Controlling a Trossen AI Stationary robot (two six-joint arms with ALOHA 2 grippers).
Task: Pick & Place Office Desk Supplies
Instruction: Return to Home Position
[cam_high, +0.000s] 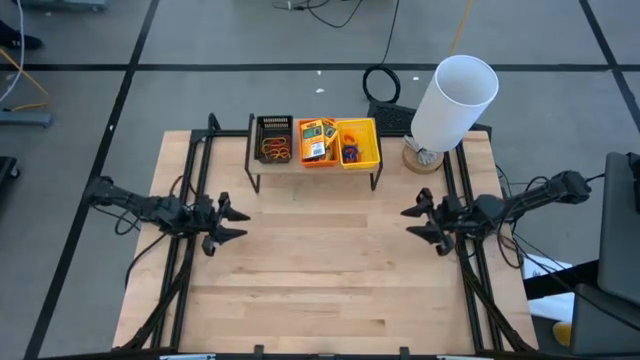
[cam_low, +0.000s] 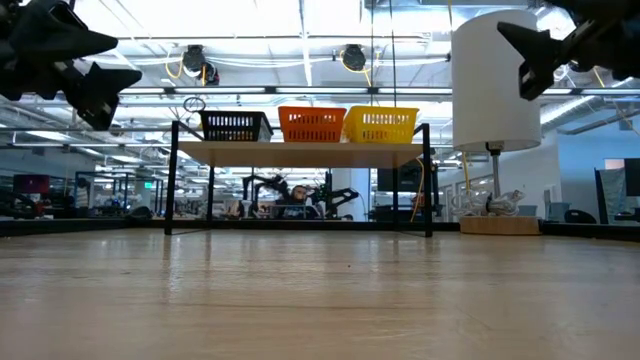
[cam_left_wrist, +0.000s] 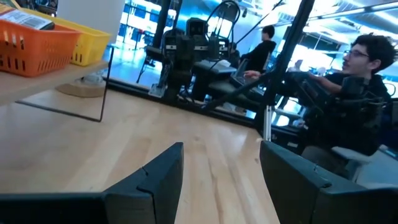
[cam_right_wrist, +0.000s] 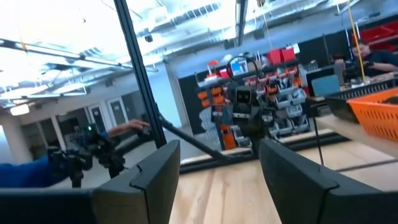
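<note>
High view lets us place both arms. The left hand (cam_high: 240, 224) hangs over the left side of the light wooden worktop (cam_high: 320, 290) and the right hand (cam_high: 408, 224) over its right side, well apart and pointing toward each other. We see each hand's two dark fingers spread with nothing between them, and both wrist views show the same open gap over bare wood.

At the far edge stands a small black-framed shelf with a wooden top (cam_high: 310, 173), carrying three mesh bins in a row. On the left, we find thin rubber-band loops in orange and red (cam_high: 275, 150) lying in the black bin (cam_high: 274, 120). In the middle, the flat yellow rectangular packs with green-and-white labels (cam_high: 316, 138) lie in the orange bin (cam_high: 318, 164); we cannot count them. On the right, we make out blue and purple loops (cam_high: 349, 153) in the yellow bin (cam_high: 368, 140).

Just right of the shelf, a big white cylinder (cam_high: 455, 95) stands over a round wooden base (cam_high: 420, 160). From the low view we see both hands held high above the worktop.
</note>
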